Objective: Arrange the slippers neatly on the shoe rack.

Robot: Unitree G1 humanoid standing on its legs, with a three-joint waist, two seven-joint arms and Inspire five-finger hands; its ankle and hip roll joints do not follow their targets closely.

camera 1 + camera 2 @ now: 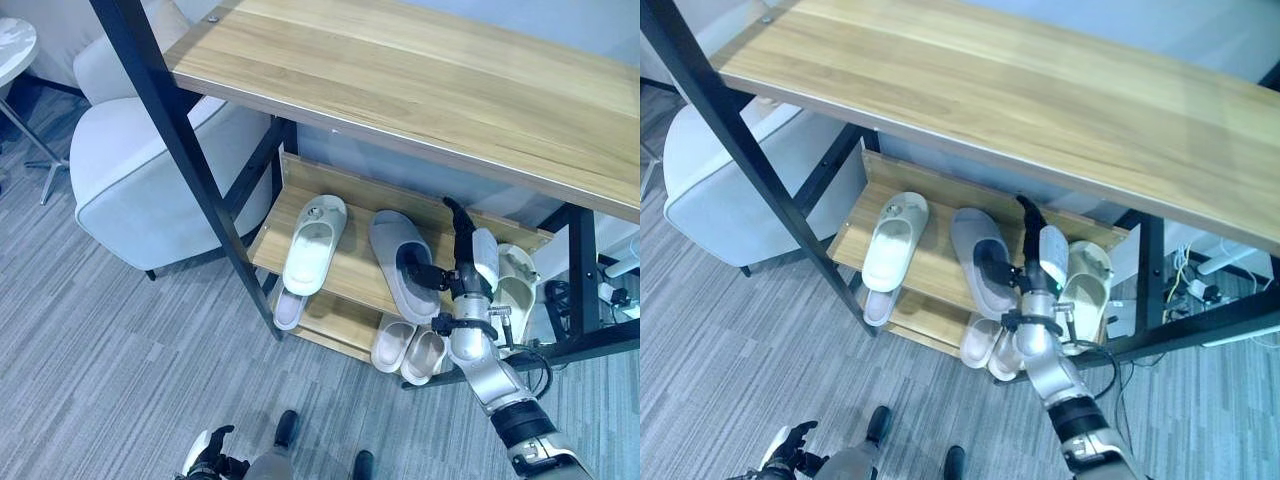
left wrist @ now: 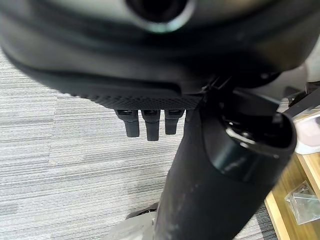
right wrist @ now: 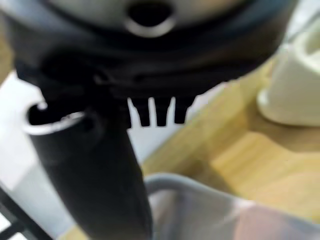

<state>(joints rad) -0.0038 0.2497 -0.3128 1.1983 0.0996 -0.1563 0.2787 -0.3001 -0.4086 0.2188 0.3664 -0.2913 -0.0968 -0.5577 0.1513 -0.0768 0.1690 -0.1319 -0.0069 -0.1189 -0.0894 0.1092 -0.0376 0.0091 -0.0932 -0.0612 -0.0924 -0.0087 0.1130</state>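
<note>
Right hand point(image 1: 470, 262) reaches onto the shoe rack's point(image 1: 352, 268) middle shelf, thumb on the grey slipper point(image 1: 398, 258) lying lengthwise front-to-back just to its left; fingers extended straight. Left hand point(image 1: 208, 455) hangs low, fingers relaxed.

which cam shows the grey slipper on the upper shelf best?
Left eye view: the grey slipper lies whole on the shoe rack shelf, with the right hand at its heel end. Right eye view shows it similarly, slightly more covered by the hand. Right wrist view catches just a blurred grey edge.
</note>
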